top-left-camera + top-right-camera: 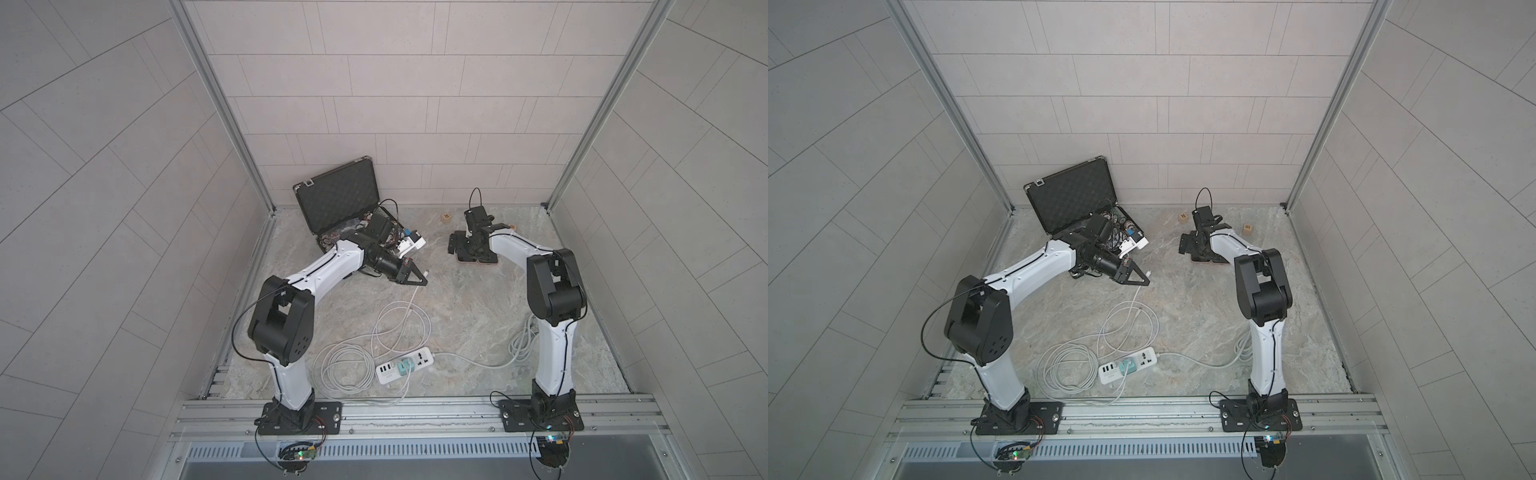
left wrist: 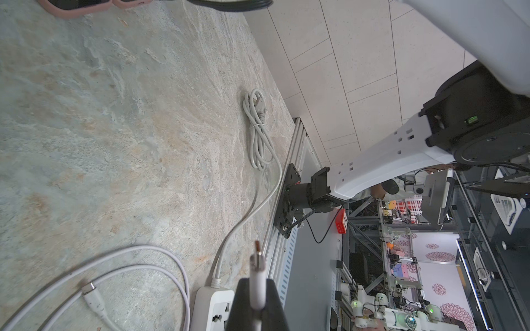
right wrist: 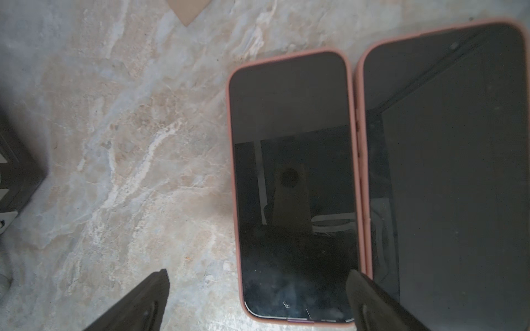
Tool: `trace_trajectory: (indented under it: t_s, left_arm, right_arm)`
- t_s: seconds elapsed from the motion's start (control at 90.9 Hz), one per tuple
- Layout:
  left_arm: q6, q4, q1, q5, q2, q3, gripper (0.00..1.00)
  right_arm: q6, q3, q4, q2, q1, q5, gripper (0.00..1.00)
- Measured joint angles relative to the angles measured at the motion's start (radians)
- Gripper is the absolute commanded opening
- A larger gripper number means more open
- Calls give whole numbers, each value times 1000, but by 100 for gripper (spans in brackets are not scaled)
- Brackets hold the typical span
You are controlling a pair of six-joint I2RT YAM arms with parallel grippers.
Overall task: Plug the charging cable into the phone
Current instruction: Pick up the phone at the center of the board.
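Observation:
My left gripper [image 1: 417,278] is shut on the white plug of the charging cable [image 2: 256,286]. The plug's metal tip [image 2: 258,246] sticks out past the fingers, above the table. The cable [image 1: 409,307] trails down to loops on the table. Two phones in pink cases lie side by side, screens dark: a smaller phone [image 3: 292,177] and a larger one [image 3: 447,172]. My right gripper [image 3: 258,276] hangs open above the smaller phone's near end. One finger is over bare table and the other over the seam between the phones. In both top views the right gripper [image 1: 1200,245] hides most of the phones.
An open black case [image 1: 338,199] with parts stands at the back left. A white power strip [image 1: 405,365] lies near the front, with cable coils [image 1: 345,370] beside it. A bundled grey cord [image 1: 521,340] lies by the right arm. Two small wooden blocks [image 1: 445,217] [image 1: 512,227] sit near the back wall.

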Motion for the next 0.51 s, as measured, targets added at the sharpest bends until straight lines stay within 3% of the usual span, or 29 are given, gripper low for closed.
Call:
trace_trajectory:
  t_s: [0.506]
  left_arm:
    - [-3,9,0,8,0,-10,0]
  right_arm:
    - [-14,-14,-1,4,-11,3,100]
